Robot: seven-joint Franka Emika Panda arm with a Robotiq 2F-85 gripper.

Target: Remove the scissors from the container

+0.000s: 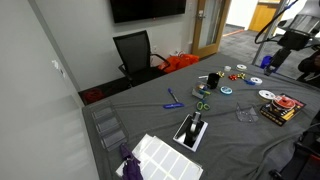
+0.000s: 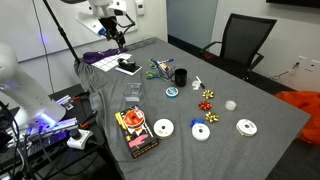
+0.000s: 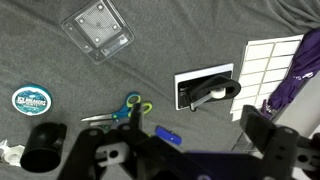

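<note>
The scissors (image 3: 125,108), with green and blue handles, lie flat on the grey cloth beside a black cup (image 3: 45,148), not inside it. They show in both exterior views (image 1: 203,105) (image 2: 160,68). A blue pen-like stick (image 3: 168,136) lies near them. My gripper (image 3: 172,150) hangs high above the table with its dark fingers wide apart and nothing between them. In an exterior view it (image 2: 117,36) is over the table's end, short of the scissors. A clear square plastic container (image 3: 97,27) sits empty further off.
A black device on a white card (image 3: 208,90) lies next to a white grid sheet (image 3: 270,65) and a purple item (image 3: 295,75). A round blue tin (image 3: 32,99), discs (image 2: 163,128) and a black box (image 2: 135,130) lie further along. An office chair (image 1: 135,52) stands behind the table.
</note>
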